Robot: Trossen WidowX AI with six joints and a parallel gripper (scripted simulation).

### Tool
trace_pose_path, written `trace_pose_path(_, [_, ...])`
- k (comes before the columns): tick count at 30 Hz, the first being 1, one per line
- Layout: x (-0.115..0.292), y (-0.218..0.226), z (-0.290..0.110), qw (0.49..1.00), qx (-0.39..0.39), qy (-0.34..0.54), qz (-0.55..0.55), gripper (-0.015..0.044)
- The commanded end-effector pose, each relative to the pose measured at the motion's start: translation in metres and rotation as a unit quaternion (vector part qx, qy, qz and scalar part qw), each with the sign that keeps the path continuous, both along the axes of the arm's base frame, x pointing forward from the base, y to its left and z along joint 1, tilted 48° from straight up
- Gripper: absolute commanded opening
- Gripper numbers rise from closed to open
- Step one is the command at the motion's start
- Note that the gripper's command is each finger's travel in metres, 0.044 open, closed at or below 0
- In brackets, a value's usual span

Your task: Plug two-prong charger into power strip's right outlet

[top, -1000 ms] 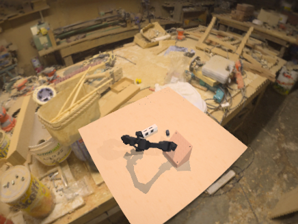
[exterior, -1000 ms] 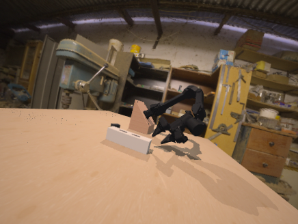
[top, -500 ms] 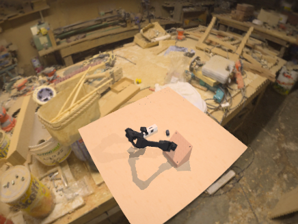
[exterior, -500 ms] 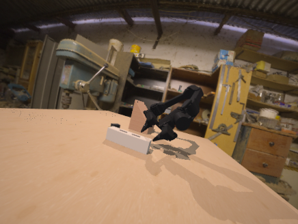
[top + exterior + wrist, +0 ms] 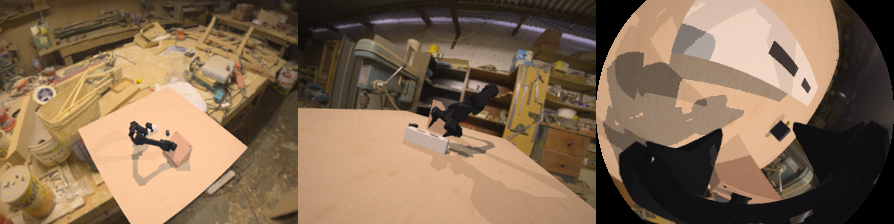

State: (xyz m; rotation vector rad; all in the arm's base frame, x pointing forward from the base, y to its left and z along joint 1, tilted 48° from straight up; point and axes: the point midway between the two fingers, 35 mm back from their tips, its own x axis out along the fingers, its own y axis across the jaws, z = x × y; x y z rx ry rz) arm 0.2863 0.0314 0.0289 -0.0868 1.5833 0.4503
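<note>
The white power strip (image 5: pixel 154 128) (image 5: pixel 424 139) (image 5: pixel 736 36) lies on the peach board (image 5: pixel 143 191) (image 5: pixel 366 177). Two of its outlet slots show in the wrist view. The small dark two-prong charger (image 5: pixel 167 132) (image 5: pixel 413 126) (image 5: pixel 780 131) lies on the board just beyond the strip, apart from it. My gripper (image 5: pixel 141 127) (image 5: pixel 443 126) (image 5: pixel 758 129) is open and empty. It hovers low over one end of the strip, with its fingers pointing down. The charger sits a short way beyond the fingertips and is not between them.
The arm's tan wedge-shaped base block (image 5: pixel 181 151) (image 5: pixel 438 104) stands close behind the strip and charger. The board's edges drop off to a cluttered workshop all around, with a basket (image 5: pixel 68 116) at its left.
</note>
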Motion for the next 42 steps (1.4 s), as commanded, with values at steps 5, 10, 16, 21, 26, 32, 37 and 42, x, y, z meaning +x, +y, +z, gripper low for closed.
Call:
trace_pose_path(5, [-0.002, -0.02, -0.017, 0.998, 0.026, 0.03, -0.041, 0.044])
trace_pose_path(10, [-0.005, -0.033, -0.028, 0.995, 0.043, 0.048, -0.071, 0.044])
trace_pose_path(16, [-0.01, -0.048, -0.04, 0.99, 0.064, 0.067, -0.107, 0.044])
trace_pose_path(21, [-0.014, -0.06, -0.049, 0.984, 0.082, 0.081, -0.137, 0.044])
trace_pose_path(26, [-0.02, -0.072, -0.059, 0.976, 0.102, 0.095, -0.167, 0.044])
trace_pose_path(32, [-0.027, -0.085, -0.069, 0.964, 0.127, 0.11, -0.204, 0.044])
trace_pose_path(37, [-0.034, -0.095, -0.078, 0.953, 0.149, 0.121, -0.235, 0.044])
trace_pose_path(42, [-0.042, -0.104, -0.086, 0.94, 0.172, 0.13, -0.265, 0.044])
